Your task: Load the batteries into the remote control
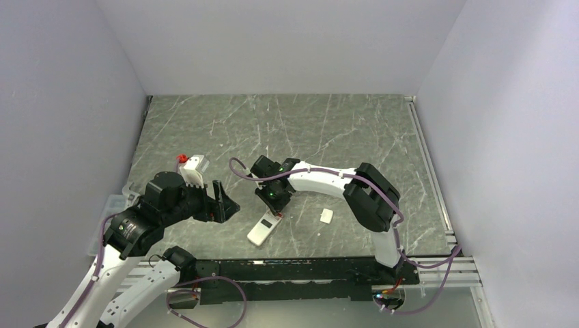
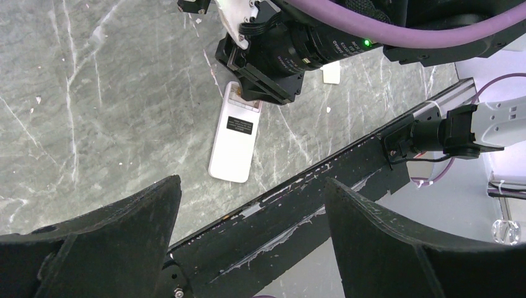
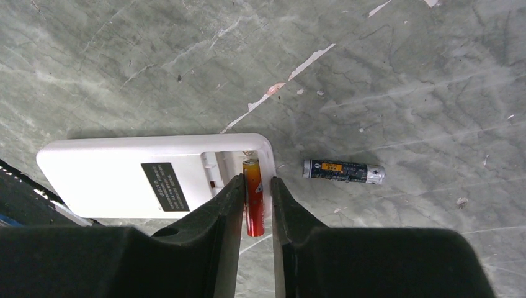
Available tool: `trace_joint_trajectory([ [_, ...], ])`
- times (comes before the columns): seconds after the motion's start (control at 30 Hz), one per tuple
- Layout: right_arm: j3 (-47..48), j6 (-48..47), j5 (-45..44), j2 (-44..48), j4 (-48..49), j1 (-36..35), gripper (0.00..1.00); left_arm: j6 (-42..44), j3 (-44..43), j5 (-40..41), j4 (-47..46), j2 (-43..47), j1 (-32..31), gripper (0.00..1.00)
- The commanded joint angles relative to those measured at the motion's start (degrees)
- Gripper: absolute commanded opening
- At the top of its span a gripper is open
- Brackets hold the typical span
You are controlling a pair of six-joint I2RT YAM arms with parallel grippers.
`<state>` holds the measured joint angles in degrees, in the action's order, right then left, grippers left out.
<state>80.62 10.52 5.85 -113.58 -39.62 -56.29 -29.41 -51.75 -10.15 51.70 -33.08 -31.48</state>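
- We see a grey-green table (image 3: 403,74), marbled with pale veins.
- Our remote control (image 3: 99,174) shows white, with a black label (image 3: 164,186).
- One battery (image 3: 253,202) is red-orange; the other battery (image 3: 343,171) dark, silver-tipped.

I record a grey-green marbled tabletop (image 1: 328,130) with white veining and scuffed patches across mid-frame, plain pale walls (image 1: 273,41) at top, left and right, evenly lit throughout.

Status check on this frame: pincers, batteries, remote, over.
Left pincer open, empty, hovering. Right pincer shut on orange battery, at open bay of remote. Second battery loose beside remote. White square piece apart, not in the way.
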Motion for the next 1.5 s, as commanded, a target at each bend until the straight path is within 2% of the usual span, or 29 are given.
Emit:
trace_joint_trajectory([
  [0.0, 1.1, -0.1, -1.2, 0.1, 0.4, -0.1, 0.25, 0.1, 0.2, 0.6, -2.1, 0.4, 0.0, 0.9],
  [0.17, 1.5, 0.1, -1.1, 0.6, 0.3, -0.1, 0.31, 0.1, 0.2, 0.4, -2.2, 0.3, 0.0, 0.9],
  [0.43, 1.7, 0.4, -1.0, 1.4, 0.5, -0.1, 0.35, 0.1, 0.2, 0.4, -2.2, 0.2, 0.0, 0.9],
  [1.1, 0.1, -0.2, -1.5, 4.5, 1.1, -0.1, 0.36, -0.1, 0.3, 0.3, -2.2, -1.1, 0.0, 0.9],
  [1.47, -2.2, -0.2, 1.1, 8.4, 3.3, -0.1, 0.4, -2.1, 0.3, -0.3, -2.4, -3.4, 0.0, 0.9],
])
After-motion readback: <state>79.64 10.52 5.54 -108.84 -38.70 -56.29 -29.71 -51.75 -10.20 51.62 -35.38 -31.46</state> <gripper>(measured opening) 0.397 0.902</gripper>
